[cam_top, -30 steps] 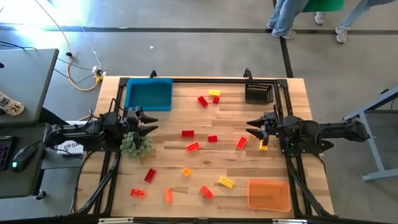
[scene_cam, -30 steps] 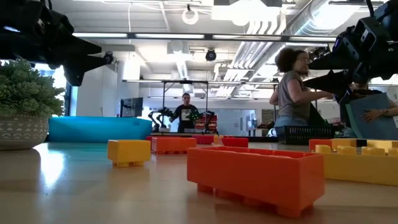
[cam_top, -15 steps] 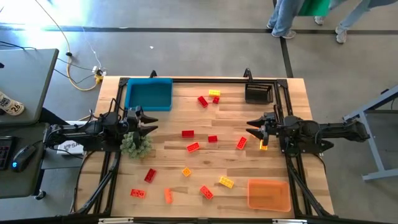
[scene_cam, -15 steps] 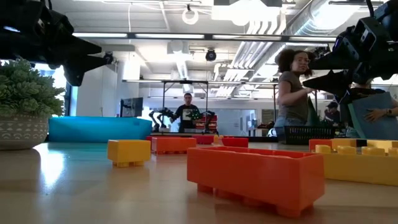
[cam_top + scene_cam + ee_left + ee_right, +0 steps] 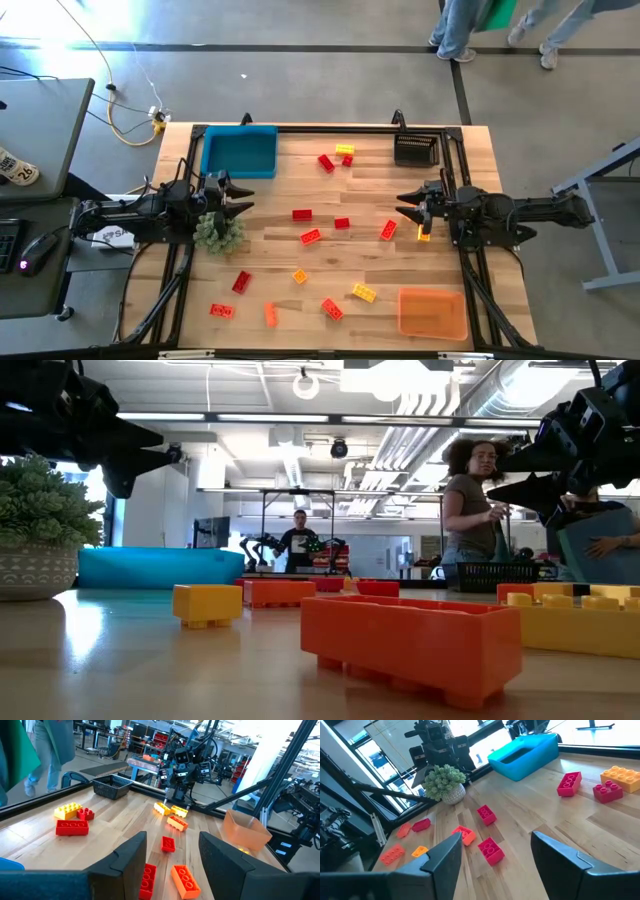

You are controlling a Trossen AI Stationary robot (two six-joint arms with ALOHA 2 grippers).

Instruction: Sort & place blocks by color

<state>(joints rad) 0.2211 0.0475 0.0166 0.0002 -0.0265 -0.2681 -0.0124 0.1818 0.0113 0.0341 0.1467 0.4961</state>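
Small studded bricks in red, orange and yellow lie scattered flat on the wooden table: a red brick (image 5: 302,214) and an orange one (image 5: 310,237) near the middle, a red and yellow group (image 5: 336,158) toward the far edge, several more along the near edge (image 5: 331,309). My left gripper (image 5: 245,195) hovers open at the table's left side, above a green plant clump (image 5: 218,232). My right gripper (image 5: 402,204) hovers open at the right side, beside an orange brick (image 5: 388,230) and above a yellow one (image 5: 423,233). Neither gripper touches anything.
A blue bin (image 5: 240,152) sits at the far left corner, a black basket (image 5: 417,150) at the far right, a translucent orange bin (image 5: 432,312) at the near right corner. People walk beyond the far edge (image 5: 470,510). Bare wood lies between the bricks (image 5: 350,260).
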